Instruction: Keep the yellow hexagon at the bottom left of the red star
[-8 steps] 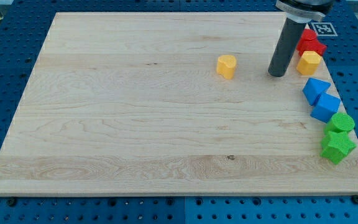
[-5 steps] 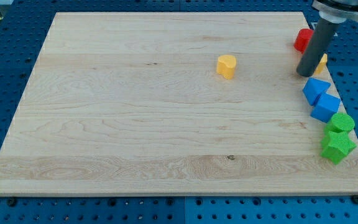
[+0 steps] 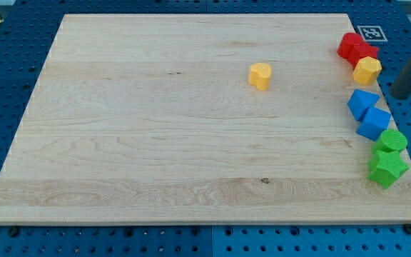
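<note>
Our tip (image 3: 399,96): hanging off the desk's right edge, over the blue pegboard, just right of the yellow hexagon; we are working with a bare rod, so the tool has nothing to spread or pinch.
Yellow hexagon (image 3: 367,70): sitting at the far right, touching the red star (image 3: 366,52) on its near side.
Red star: lying beside another red block (image 3: 348,44).
Desk (image 3: 155,121): carrying two yellow blocks (image 3: 260,75), two blue blocks (image 3: 362,103) (image 3: 374,123), two green blocks (image 3: 391,140) (image 3: 386,168).
</note>
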